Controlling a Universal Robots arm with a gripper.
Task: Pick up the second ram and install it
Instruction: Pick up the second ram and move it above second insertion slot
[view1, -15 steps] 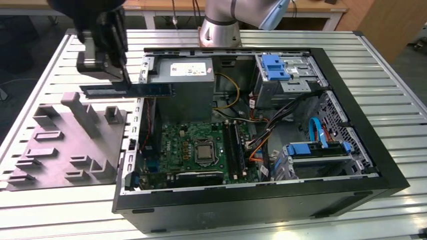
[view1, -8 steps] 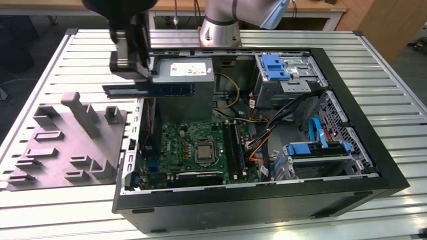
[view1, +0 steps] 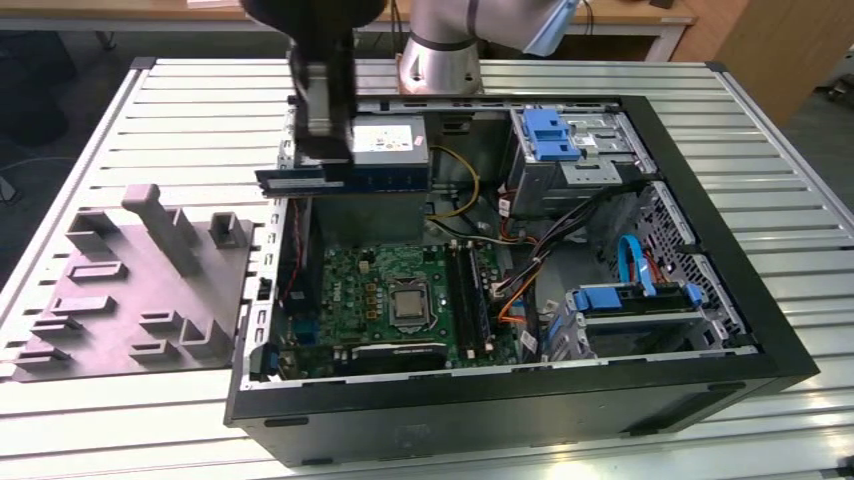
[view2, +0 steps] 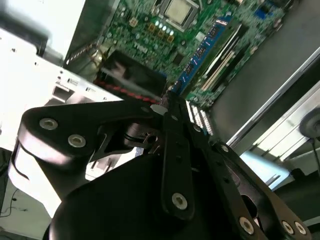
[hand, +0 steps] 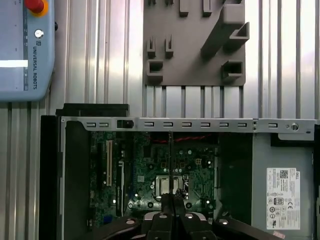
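Note:
In the exterior view my gripper (view1: 320, 162) hangs over the open computer case (view1: 721, 300), near its wall on the view's left. It is shut on a dark ram stick (view1: 380, 179) that lies level, above the power supply (view1: 388, 140). The first wrist view shows the ram (hand: 170, 155) edge-on as a thin line running out from the closed fingertips (hand: 176, 201), over the green motherboard (hand: 195, 165). The ram slots (view1: 467, 290) lie beside the processor socket (view1: 404, 300). In the second wrist view the ram is the blue strip running out from my gripper above the board.
A grey fixture plate (view1: 134, 290) with raised holders lies beside the case on the exterior view's left, also in the first wrist view as the fixture plate (hand: 195, 45). A teach pendant (hand: 25, 50) rests on the ribbed metal table (view1: 747, 110). Drive cages (view1: 581, 140) and cables (view1: 534, 270) crowd the case's far side.

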